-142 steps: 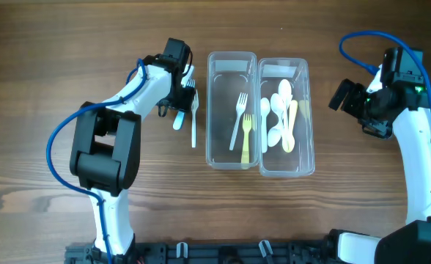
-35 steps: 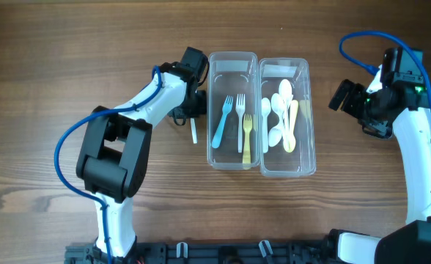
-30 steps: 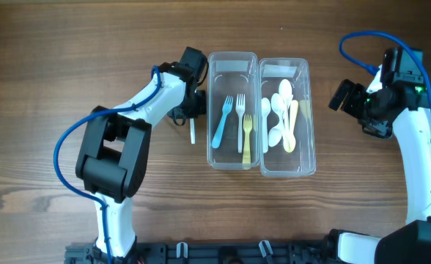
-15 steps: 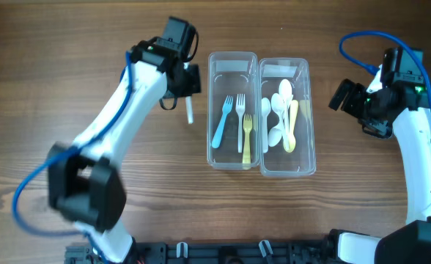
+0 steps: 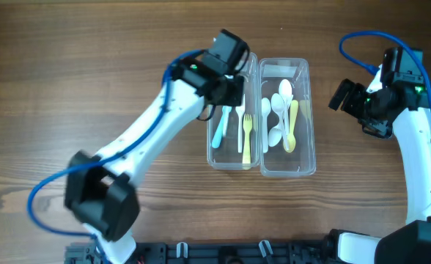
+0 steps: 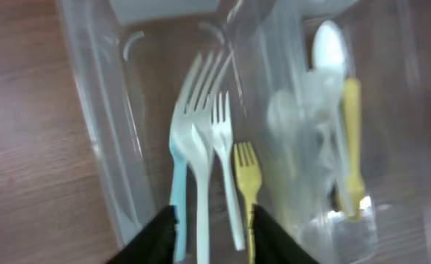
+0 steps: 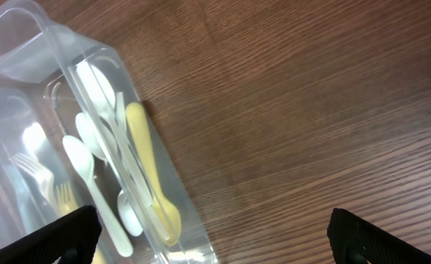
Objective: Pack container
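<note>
Two clear containers stand side by side, the left container [image 5: 230, 166] and the right container [image 5: 287, 173]. The left one holds a blue fork [image 5: 217, 132], a small white fork [image 5: 239, 128] and a yellow fork [image 5: 247, 139]. The right one holds white spoons [image 5: 277, 110] and a yellow spoon [image 5: 292, 125]. My left gripper [image 5: 229, 88] is over the far end of the left container, opening to let go of a larger white fork [image 6: 200, 147] above the other forks [image 6: 246, 176]. My right gripper [image 5: 345, 95] is open and empty, right of the containers.
The wooden table [image 5: 91, 59] surrounds the containers. In the right wrist view the right container [image 7: 91, 147] with its spoons lies at the left and bare wood [image 7: 311, 110] at the right.
My left gripper picked the white fork up from the table left of the containers and carried it right, over the left container. The blue fork went into that container earlier. The right arm has not moved.
</note>
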### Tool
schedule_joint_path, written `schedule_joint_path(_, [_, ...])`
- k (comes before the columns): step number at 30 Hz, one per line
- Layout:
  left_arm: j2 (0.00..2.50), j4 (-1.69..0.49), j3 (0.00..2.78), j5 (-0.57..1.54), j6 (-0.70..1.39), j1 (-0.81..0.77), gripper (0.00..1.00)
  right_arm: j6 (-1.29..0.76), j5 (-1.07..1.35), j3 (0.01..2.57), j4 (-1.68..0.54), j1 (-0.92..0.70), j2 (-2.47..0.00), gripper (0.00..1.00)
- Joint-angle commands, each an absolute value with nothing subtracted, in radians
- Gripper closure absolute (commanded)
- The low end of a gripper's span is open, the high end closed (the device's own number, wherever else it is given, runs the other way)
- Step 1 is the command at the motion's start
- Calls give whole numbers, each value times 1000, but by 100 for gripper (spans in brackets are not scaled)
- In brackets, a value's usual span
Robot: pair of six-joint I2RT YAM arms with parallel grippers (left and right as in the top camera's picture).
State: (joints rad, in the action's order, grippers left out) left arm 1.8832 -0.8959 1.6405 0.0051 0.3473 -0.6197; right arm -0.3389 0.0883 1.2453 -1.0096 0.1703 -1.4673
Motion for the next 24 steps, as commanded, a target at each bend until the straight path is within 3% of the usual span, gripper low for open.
schedule_joint_path(1, [1910, -894, 1639, -11, 342, -624, 59, -332, 121, 1250, -1006, 171, -1462, 1])
schedule_joint_path(11, [1660, -1026, 1729, -174, 287, -604, 49, -257, 128, 1251, -940, 171, -1303, 1])
schedule_joint_path(12, [1617, -1034, 1729, -205, 287, -604, 43, -242, 134, 1251, -929, 171, -1269, 1])
schedule_joint_path(13, [1573, -1044, 1729, -238, 287, -604, 28, -222, 152, 1251, -916, 171, -1224, 1])
schedule_joint_path(14, [1518, -1057, 1729, -286, 287, -604, 6, -205, 171, 1251, -909, 171, -1185, 0])
schedule_joint_path(15, [1474, -1070, 1729, -324, 288, -604, 0, -194, 189, 1251, -906, 171, -1147, 0])
schedule_joint_path(24, [1188, -1251, 1728, -418, 297, -604, 0, -45, 337, 1251, -935, 171, -786, 1])
